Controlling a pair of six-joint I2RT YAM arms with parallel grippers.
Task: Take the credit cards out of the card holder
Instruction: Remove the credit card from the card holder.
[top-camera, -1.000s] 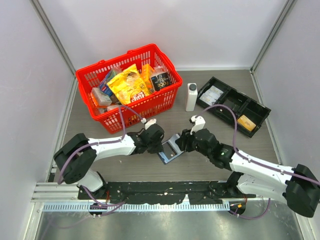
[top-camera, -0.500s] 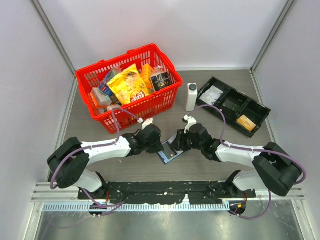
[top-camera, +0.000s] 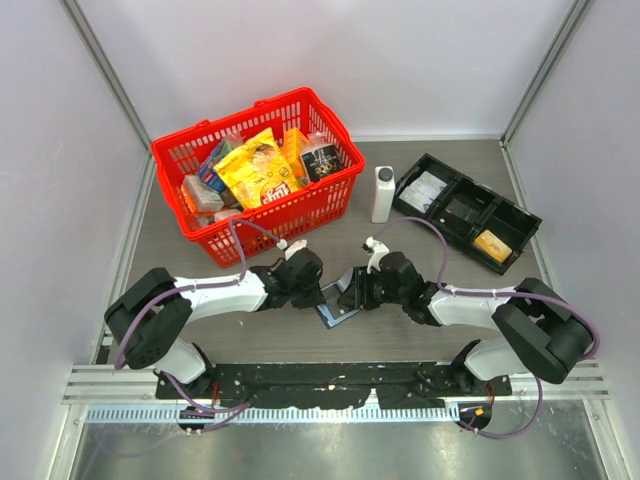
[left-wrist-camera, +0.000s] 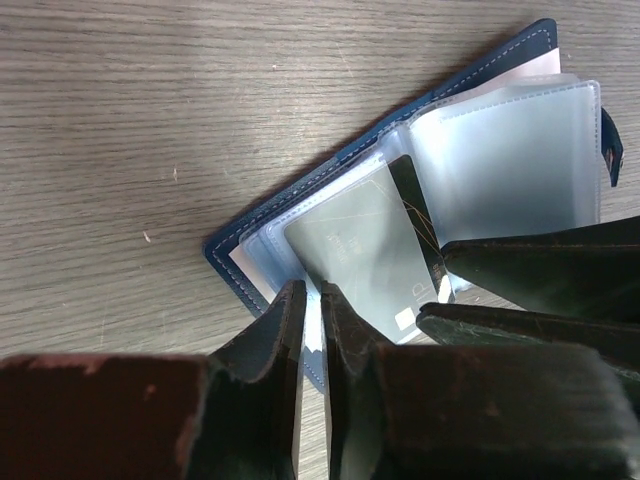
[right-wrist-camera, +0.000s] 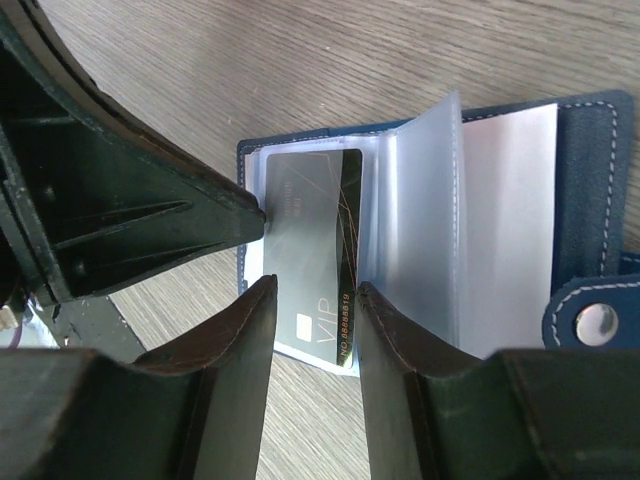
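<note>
Navy-blue, the card holder (right-wrist-camera: 590, 200) lies open on the wood-grain table (left-wrist-camera: 150, 120), pinned between the two pincers. The left pincer (left-wrist-camera: 312, 292) is pinched thin on the holder's edge, sleeves and all. Just to its right, a dark grey credit card (right-wrist-camera: 305, 220) marked VIP lies in its clear sleeve within the holder. The right pincer (right-wrist-camera: 315, 288) straddles the card's end, jaws about halfway apart, one finger at each long edge; whether the pads bite I cannot tell.

A second ago the right pincer stood wider and farther from the left one, with the holder lying open between them. Now it has moved in and narrowed, and the holder still lies open. I judge the grip for the pull is being set; this card is not yet free.

Beyond the right pincer stand a white bottle (top-camera: 383, 193) and a black tray (top-camera: 466, 213) holding an orange-gold rectangle (top-camera: 494, 245), likely a card already out. Beyond the left pincer sits a red basket (top-camera: 290, 212).
</note>
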